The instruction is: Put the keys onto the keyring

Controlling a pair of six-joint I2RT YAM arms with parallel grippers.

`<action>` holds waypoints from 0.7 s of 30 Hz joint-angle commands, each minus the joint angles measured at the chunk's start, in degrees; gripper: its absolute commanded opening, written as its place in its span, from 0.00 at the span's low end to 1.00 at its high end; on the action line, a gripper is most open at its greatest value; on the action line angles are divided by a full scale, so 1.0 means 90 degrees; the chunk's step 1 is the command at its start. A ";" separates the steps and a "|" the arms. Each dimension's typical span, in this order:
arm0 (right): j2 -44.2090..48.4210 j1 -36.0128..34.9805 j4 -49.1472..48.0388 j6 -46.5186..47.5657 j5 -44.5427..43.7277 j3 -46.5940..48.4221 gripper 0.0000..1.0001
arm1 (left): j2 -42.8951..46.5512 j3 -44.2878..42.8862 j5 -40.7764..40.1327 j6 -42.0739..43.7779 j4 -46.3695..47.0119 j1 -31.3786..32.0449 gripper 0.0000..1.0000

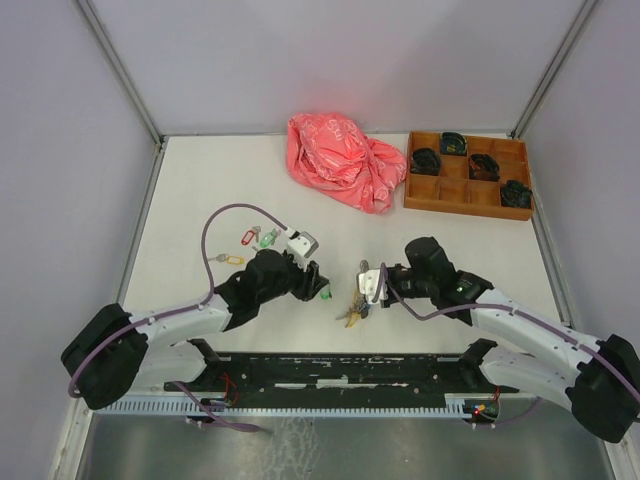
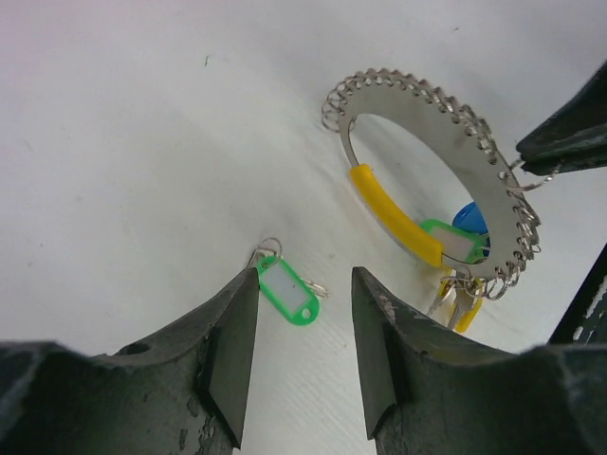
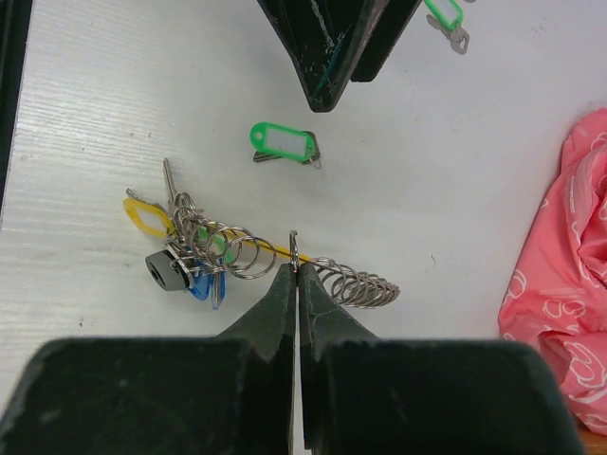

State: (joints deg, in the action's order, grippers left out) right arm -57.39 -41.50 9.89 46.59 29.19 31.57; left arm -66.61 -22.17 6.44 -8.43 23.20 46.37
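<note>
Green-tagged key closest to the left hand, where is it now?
The key lies on the table just beyond the open left hand in its wrist view, left of the keyring the right hand pinches.

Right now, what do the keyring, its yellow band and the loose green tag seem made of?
Keyring: silvery metal, probably steel; bright glints, thin wire loops.
Yellow band: smooth plastic or rubber sleeve, soft sheen.
Green tag: glossy moulded plastic, white insert that may be paper.

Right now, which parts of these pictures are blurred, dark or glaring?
Left wrist view: the keyring is sharp, its metal lightly glinting. Right wrist view: the right hand is dark and soft up close, the keys sharp. Top view: even light, faint shadows.
</note>
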 commanded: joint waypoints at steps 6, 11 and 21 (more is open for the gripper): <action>0.0147 0.0024 0.0263 0.0536 0.0278 0.0096 0.01 | -0.0505 -0.1201 -0.0876 -0.1697 -0.2592 0.0011 0.54; 0.0197 0.0019 0.0273 0.0528 0.0219 0.0082 0.01 | -0.1190 -0.1785 -0.1071 -0.1969 -0.3256 0.0005 0.53; 0.0438 0.0021 0.0317 0.0451 0.0198 0.0068 0.01 | -0.1844 -0.2644 -0.1178 -0.0809 -0.3533 0.0105 0.51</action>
State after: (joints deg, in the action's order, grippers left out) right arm -55.09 -41.50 14.79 50.41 29.98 31.57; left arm -81.43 -41.47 -2.61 -20.51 -7.84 46.44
